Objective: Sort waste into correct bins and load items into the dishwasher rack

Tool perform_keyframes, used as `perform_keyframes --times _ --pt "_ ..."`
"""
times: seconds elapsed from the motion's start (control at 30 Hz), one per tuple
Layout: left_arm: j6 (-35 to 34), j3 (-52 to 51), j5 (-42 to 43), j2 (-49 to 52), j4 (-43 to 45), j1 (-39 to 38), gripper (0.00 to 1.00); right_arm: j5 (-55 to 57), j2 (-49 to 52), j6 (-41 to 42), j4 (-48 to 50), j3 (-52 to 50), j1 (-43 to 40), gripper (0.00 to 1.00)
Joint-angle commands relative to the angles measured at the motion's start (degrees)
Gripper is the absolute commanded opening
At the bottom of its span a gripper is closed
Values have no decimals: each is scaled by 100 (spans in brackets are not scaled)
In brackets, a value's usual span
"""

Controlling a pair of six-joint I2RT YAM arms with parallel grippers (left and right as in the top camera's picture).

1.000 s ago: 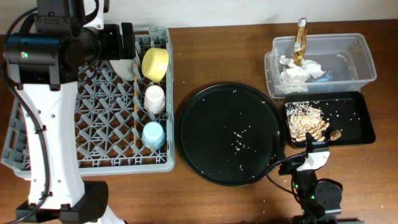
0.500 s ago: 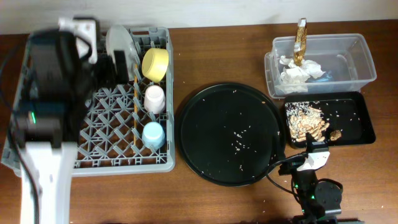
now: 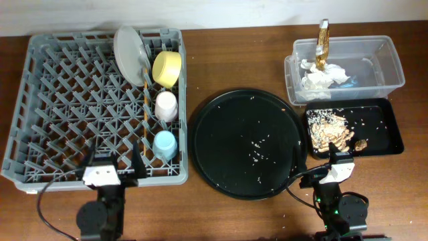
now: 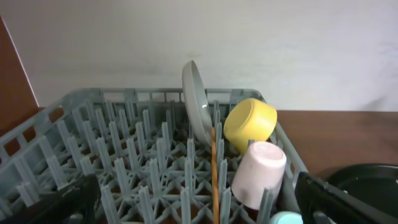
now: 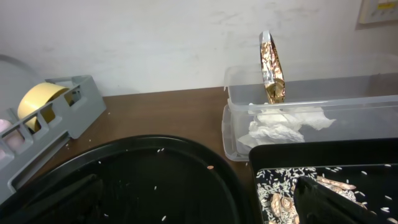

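Observation:
The grey dishwasher rack point(image 3: 60, 100) holds the pale grey plate point(image 3: 130, 45) on edge, the yellow bowl point(image 3: 167, 68), pink cup point(image 3: 166, 106), blue cup point(image 3: 164, 145) and chopsticks point(image 3: 146, 114). The clear tub point(image 3: 374, 67) holds the white napkin point(image 3: 321, 77) and the upright snack wrapper point(image 3: 324, 43). The shallow black tray point(image 3: 381, 127) holds food scraps and rice point(image 3: 328, 132). My left gripper point(image 3: 112, 161) is open and empty at the rack's front edge point(image 4: 199, 208). My right gripper point(image 3: 332, 156) is open and empty at the black tray's front point(image 5: 199, 205).
The large round black tray point(image 3: 244, 144) lies in the middle with a few rice grains on it. The left wrist view shows the plate point(image 4: 196, 102), bowl point(image 4: 250, 123), pink cup point(image 4: 260, 174) and chopsticks point(image 4: 214, 174). The right wrist view shows the wrapper point(image 5: 272, 68) and napkin point(image 5: 283, 124).
The left arm has pulled back from over the rack's far side to the rack's front edge. The plate now stands uncovered in the rack. The right arm has not moved.

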Motion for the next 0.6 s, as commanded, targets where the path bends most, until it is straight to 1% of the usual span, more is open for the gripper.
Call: perform_keyframes --times 0.0,0.13,0.2,0.27,0.3,0.57 --pt "214 -481 2 -754 44 2 99 -31 -31 39 -22 -31 35 98" --pt "391 -761 4 -881 39 4 99 -31 -31 39 -22 -31 35 99" --pt "549 -990 116 -1143 52 0 99 -31 -31 39 -22 -31 35 98" --pt "780 -992 153 -1130 -286 -33 99 -31 -31 39 -22 -31 35 98" --pt "798 -992 131 -1130 -389 -33 99 -31 -31 39 -22 -31 35 98" --pt "776 -990 153 -1128 -385 -28 99 -31 -31 39 -22 -31 35 99"
